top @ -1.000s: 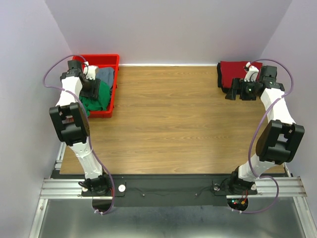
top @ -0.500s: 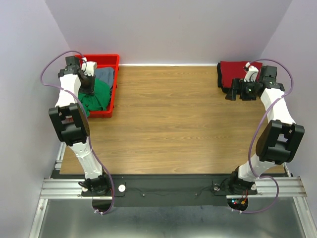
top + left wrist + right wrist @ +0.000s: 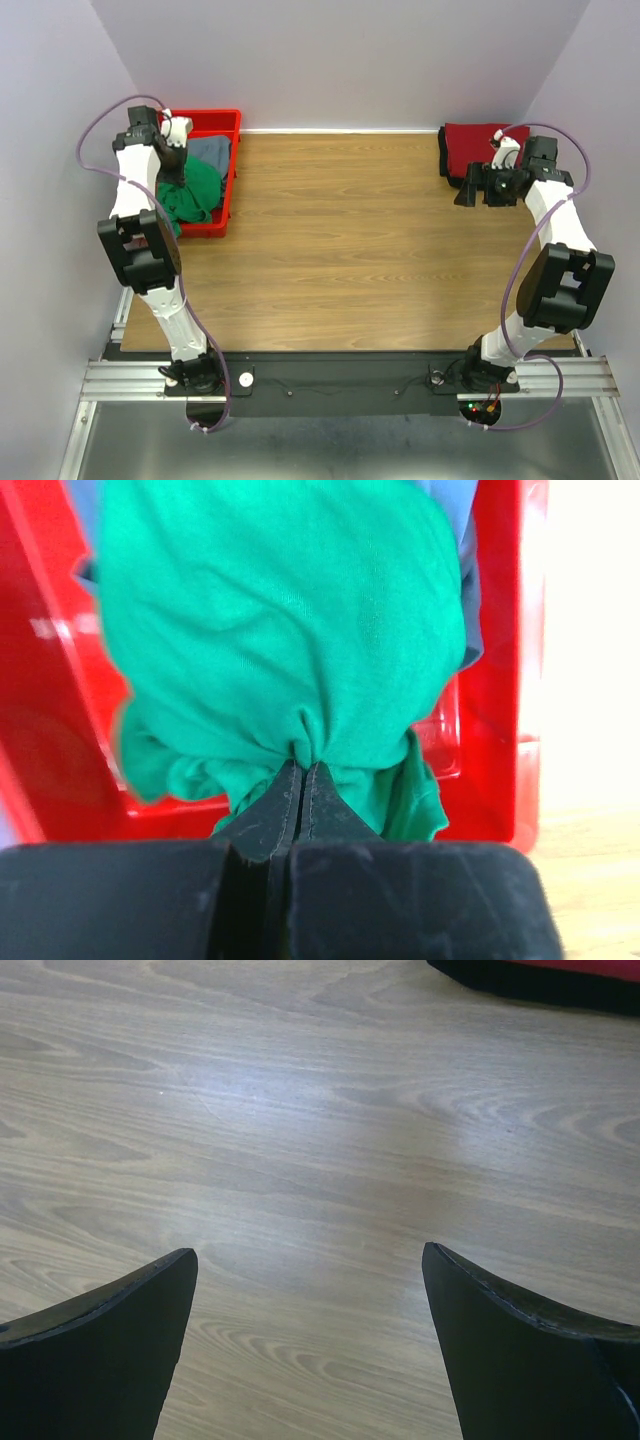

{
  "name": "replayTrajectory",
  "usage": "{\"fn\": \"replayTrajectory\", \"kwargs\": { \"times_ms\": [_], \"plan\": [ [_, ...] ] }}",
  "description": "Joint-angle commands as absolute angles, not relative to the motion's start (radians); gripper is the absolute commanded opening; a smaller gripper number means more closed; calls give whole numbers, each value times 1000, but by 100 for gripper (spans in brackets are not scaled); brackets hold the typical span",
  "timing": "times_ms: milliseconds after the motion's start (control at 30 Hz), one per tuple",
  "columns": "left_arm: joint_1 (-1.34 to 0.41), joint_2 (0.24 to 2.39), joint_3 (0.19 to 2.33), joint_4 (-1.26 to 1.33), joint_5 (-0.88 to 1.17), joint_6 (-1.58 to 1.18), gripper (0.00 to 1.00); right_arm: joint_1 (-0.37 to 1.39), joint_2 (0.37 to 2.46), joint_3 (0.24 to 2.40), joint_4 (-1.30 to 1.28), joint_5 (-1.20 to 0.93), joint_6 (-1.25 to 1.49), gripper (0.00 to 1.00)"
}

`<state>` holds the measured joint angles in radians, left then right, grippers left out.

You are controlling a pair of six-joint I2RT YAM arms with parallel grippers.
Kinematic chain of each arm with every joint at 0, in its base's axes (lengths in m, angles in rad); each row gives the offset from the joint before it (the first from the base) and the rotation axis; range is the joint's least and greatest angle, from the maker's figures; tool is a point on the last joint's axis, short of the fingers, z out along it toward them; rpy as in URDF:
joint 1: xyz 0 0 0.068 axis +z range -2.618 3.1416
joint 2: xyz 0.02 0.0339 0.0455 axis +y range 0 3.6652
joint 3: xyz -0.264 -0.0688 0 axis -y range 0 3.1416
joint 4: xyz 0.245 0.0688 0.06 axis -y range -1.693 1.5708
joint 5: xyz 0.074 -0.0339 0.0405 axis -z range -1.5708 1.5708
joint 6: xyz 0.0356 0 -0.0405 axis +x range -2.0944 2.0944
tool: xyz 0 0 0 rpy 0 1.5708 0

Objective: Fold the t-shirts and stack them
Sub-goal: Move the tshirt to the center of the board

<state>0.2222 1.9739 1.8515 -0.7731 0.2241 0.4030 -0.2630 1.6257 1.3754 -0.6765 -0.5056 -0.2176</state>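
Note:
A bright green t-shirt [image 3: 198, 190] lies bunched in the red bin [image 3: 232, 170], over a grey-blue t-shirt [image 3: 212, 152]. My left gripper [image 3: 172, 170] is shut on a pinch of the green cloth [image 3: 280, 630], which gathers into folds at the fingertips [image 3: 303, 770]. At the far right a folded dark red t-shirt [image 3: 468, 142] rests on a black t-shirt [image 3: 447, 170]. My right gripper [image 3: 468, 190] hangs open over bare wood just in front of that stack, with nothing between its fingers [image 3: 310, 1260]. The stack's black edge [image 3: 520, 985] shows at the top of the right wrist view.
The red bin's walls [image 3: 500, 680] surround the green shirt on both sides. The bin stands at the table's far left corner [image 3: 150, 125] against the side wall. Wooden tabletop [image 3: 340, 240] stretches between bin and stack.
My left gripper has closed on the green shirt and risen a little, pulling the cloth with it. The right arm has barely moved.

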Motion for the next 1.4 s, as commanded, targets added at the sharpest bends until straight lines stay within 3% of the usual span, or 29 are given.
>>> {"fn": "replayTrajectory", "kwargs": {
  "times_ms": [0,200,533,700,933,1133,1367],
  "plan": [
    [219,1819,2040,-810,239,396,0,-265,1586,1384,-669,-515,-216,100],
    [195,1795,2287,-871,304,400,0,-265,1588,1393,-673,-512,-218,100],
    [-67,1721,2348,-799,279,416,0,-265,1600,1422,-678,-508,-210,100],
    [-234,1694,2320,-802,371,448,0,-265,1606,1431,-683,-506,-215,100],
    [-550,1709,2113,-784,463,509,0,-265,1640,1469,-721,-480,-219,100],
    [-548,1720,1863,-759,482,512,70,-265,1643,1476,-810,-502,-285,100],
    [-446,1657,1585,-690,506,526,72,-250,1629,1373,-884,-623,-341,100]
  ]
}}
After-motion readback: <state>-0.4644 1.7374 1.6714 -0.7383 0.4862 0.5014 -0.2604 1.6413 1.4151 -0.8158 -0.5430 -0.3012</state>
